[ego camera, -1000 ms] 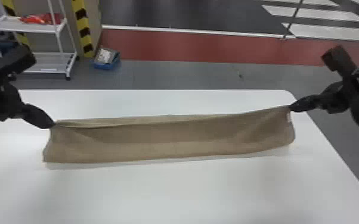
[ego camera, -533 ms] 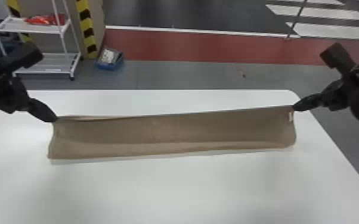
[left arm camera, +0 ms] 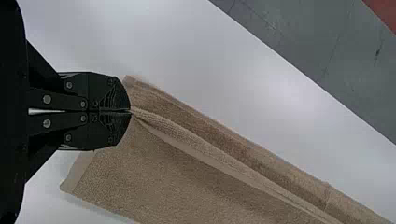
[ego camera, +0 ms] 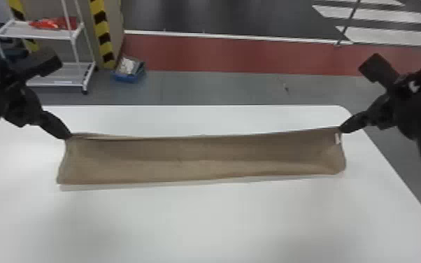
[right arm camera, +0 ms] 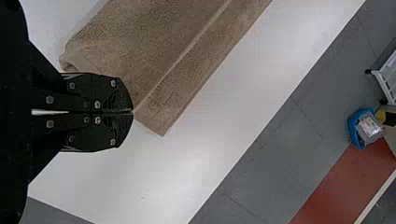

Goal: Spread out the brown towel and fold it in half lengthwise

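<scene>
Your left gripper (ego camera: 68, 135) has its flat black fingers (left arm camera: 114, 93) drawn together, clamped on a fold of the brown terry-cloth towel (ego camera: 199, 157) at the far corner of its left end. Your right gripper (ego camera: 341, 129) is closed too, its fingers (right arm camera: 116, 130) pinching the towel at the far corner of its right end, just beside a small white label (ego camera: 337, 138). Between the two grippers you have the towel drawn out as a long, narrow band, its far long side nearly straight and its near side running roughly along it. In the left wrist view you can see layers and a lengthwise crease leading away from the fingertips. The towel lies crosswise over the white table (ego camera: 199, 224), near the far edge and between the left and right edges, with the right gripper near the far right corner. Beyond the far edge, on the gray floor (ego camera: 202, 85), you see a blue bin (ego camera: 126, 77) and, farther left, a white metal shelf rack (ego camera: 45, 34) bearing red items (ego camera: 54, 23).
</scene>
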Action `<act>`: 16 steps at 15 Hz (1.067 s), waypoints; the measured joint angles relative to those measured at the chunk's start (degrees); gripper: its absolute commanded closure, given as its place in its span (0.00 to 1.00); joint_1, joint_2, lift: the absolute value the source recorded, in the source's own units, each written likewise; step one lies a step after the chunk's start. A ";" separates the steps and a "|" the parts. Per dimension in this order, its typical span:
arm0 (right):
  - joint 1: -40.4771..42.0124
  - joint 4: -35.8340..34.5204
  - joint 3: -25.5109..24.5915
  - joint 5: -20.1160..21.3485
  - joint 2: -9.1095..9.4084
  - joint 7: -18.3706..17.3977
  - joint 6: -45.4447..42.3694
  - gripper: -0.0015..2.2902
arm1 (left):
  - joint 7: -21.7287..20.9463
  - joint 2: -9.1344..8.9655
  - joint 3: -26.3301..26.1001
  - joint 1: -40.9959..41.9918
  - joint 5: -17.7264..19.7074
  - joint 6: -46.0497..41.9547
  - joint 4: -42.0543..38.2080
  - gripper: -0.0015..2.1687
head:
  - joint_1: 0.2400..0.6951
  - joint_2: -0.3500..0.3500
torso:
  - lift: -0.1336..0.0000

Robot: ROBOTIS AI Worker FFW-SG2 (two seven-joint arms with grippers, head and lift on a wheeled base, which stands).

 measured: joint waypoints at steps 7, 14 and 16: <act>-2.94 5.30 0.94 2.93 0.65 0.00 -2.11 0.79 | 3.23 -1.35 -1.59 -3.81 -0.11 -3.19 6.30 0.65 | 0.97 0.34 | 0.07; -3.31 6.34 3.11 7.86 1.34 0.00 -11.41 0.79 | 6.06 -2.20 -1.97 -4.73 0.04 -6.91 9.85 0.65 | 0.97 0.36 | 0.07; -3.18 6.65 4.24 10.10 1.43 0.00 -14.41 0.79 | 6.45 -2.41 -2.06 -4.88 0.02 -7.97 10.64 0.65 | 0.98 0.36 | 0.07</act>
